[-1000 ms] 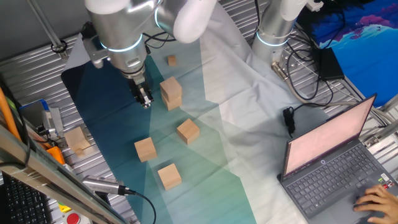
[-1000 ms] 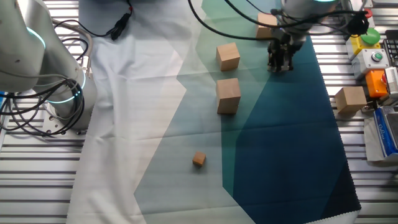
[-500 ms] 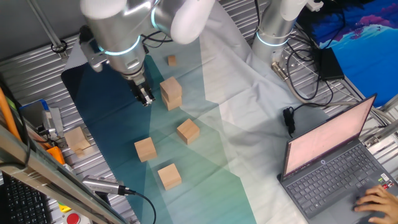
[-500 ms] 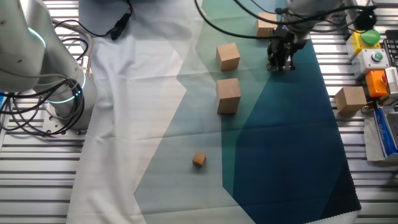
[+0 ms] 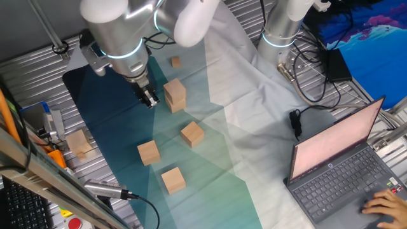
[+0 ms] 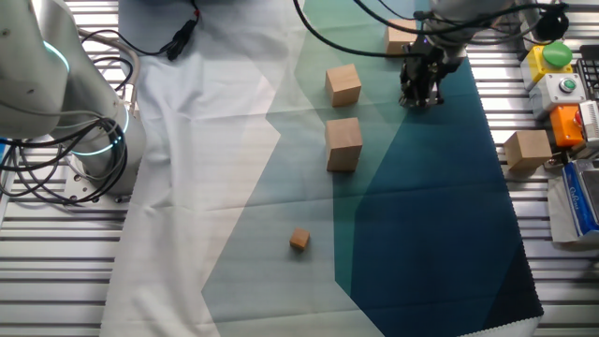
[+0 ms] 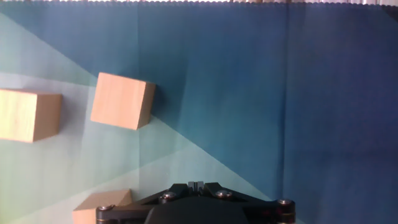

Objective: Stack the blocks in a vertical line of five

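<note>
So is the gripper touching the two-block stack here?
Apart. One fixed view shows dark cloth between the gripper and the two-block stack.

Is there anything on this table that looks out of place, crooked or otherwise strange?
Nothing is spilled or damaged. Only two blocks are stacked; the three loose blocks lie turned at different angles on the cloth. One paler block sits off the cloth on the metal table.

blocks (image 5: 174, 89) (image 5: 177, 104) (image 5: 192, 133) (image 5: 148, 152) (image 5: 173, 180): 5, two probably stacked | small cube (image 5: 175, 62): 1 | pale block (image 5: 79, 143): 1 | laptop (image 5: 343, 166): 1
</note>
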Available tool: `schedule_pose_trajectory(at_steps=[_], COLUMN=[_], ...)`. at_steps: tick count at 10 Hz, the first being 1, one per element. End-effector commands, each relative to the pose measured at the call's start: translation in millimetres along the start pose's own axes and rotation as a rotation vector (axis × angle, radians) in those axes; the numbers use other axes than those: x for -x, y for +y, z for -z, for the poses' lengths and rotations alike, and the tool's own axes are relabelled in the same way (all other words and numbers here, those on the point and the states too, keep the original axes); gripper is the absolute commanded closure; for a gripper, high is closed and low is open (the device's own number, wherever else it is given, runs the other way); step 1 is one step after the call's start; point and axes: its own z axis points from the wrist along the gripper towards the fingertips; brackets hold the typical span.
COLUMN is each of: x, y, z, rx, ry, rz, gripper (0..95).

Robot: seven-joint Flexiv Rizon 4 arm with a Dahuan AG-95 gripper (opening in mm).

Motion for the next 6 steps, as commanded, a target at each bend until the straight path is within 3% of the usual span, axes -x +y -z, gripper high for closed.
schedule_pose_trajectory(at_steps=[1,6], x=[-0.4,-0.4], y=[-0.7,-0.7], z=[0.4,0.4], rx=[-0.011,-0.011], ry=[-0.001,-0.031], rz=[0.007,-0.036], gripper=[95.0,95.0])
